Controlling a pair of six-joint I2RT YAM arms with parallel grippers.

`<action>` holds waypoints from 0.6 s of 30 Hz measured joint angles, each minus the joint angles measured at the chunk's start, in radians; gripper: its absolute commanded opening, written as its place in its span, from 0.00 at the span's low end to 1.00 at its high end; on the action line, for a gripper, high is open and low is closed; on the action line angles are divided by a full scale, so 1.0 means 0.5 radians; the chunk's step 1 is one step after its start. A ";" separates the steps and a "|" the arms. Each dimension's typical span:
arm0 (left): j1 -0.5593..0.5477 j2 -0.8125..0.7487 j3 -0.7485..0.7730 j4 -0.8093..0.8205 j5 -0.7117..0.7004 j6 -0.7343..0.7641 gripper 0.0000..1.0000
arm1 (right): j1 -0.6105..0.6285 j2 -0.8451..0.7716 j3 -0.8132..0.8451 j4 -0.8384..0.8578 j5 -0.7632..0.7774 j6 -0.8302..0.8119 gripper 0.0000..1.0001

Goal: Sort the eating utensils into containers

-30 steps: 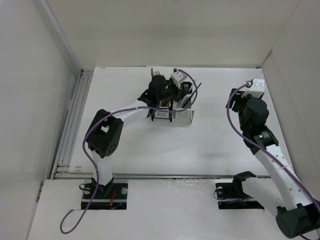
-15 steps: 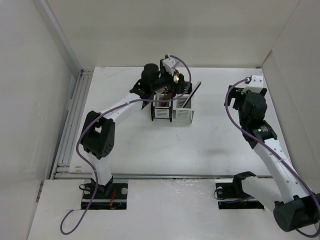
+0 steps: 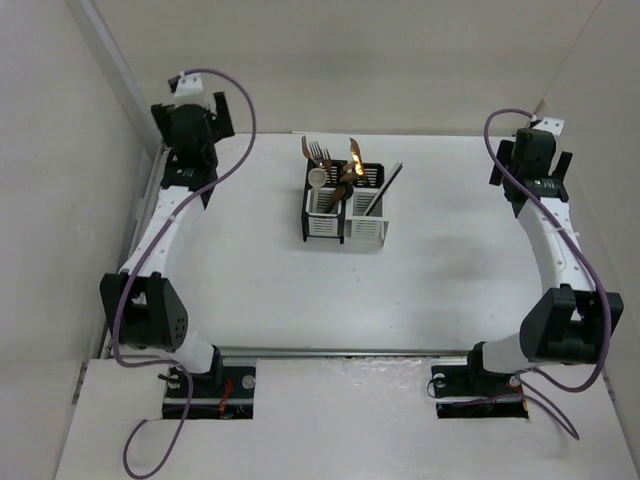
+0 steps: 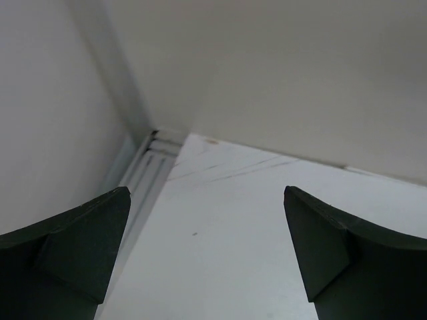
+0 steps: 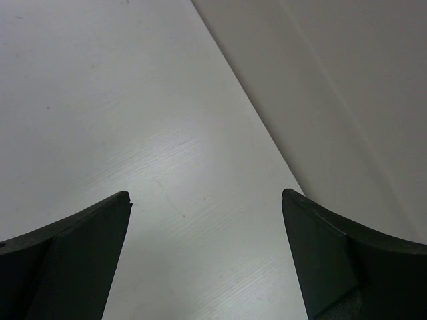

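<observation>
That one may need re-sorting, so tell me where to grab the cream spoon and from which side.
Grip the cream spoon at the neck just under its round bowl, the only part standing clear of the left caddy. Come down from above, likely on its left side: forks crowd behind it and a copper spoon leans on its right.

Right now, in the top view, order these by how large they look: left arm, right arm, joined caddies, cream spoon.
1. Left arm and right arm: about alike, so not ranked against each other.
2. Joined caddies.
3. Cream spoon, only its upper part showing.
</observation>
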 measured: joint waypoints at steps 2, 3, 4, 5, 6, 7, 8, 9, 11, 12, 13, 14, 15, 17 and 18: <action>0.101 -0.105 -0.179 -0.040 -0.109 -0.014 0.99 | 0.007 0.002 0.006 -0.047 0.023 0.035 0.99; 0.144 -0.154 -0.268 -0.079 -0.155 -0.031 0.99 | 0.008 0.002 0.011 -0.058 0.028 0.050 0.99; 0.183 -0.195 -0.346 -0.117 -0.188 -0.061 0.99 | 0.007 0.002 0.015 -0.059 0.031 0.063 0.99; 0.214 -0.227 -0.418 -0.158 -0.214 -0.095 0.99 | 0.007 0.000 0.018 -0.057 0.034 0.073 0.99; 0.238 -0.250 -0.473 -0.197 -0.228 -0.129 0.99 | 0.007 -0.006 0.018 -0.058 0.035 0.084 0.99; 0.258 -0.272 -0.527 -0.242 -0.229 -0.170 0.99 | 0.007 -0.011 0.018 -0.059 0.036 0.092 0.99; 0.270 -0.294 -0.581 -0.274 -0.228 -0.208 0.99 | 0.007 -0.021 0.018 -0.056 0.036 0.099 0.99; 0.275 -0.312 -0.627 -0.306 -0.220 -0.243 0.99 | 0.007 -0.031 0.018 -0.056 0.037 0.106 0.99; 0.276 -0.343 -0.701 -0.358 -0.203 -0.301 0.99 | 0.007 -0.056 0.018 -0.055 0.036 0.115 0.99; 0.276 -0.353 -0.729 -0.373 -0.195 -0.324 0.99 | 0.007 -0.069 0.018 -0.054 0.036 0.120 0.99; 0.276 -0.361 -0.750 -0.385 -0.192 -0.343 0.99 | 0.007 -0.081 0.018 -0.053 0.035 0.122 0.99; 0.275 -0.366 -0.761 -0.396 -0.189 -0.358 0.99 | 0.007 -0.085 0.018 -0.051 0.034 0.124 0.99; 0.275 -0.368 -0.770 -0.398 -0.187 -0.369 0.99 | 0.007 -0.097 0.018 -0.052 0.034 0.128 0.99; 0.275 -0.370 -0.774 -0.402 -0.182 -0.388 0.99 | 0.007 -0.109 0.017 -0.052 0.034 0.137 0.99; 0.275 -0.371 -0.774 -0.397 -0.179 -0.394 0.99 | 0.007 -0.118 0.011 -0.047 0.034 0.140 0.99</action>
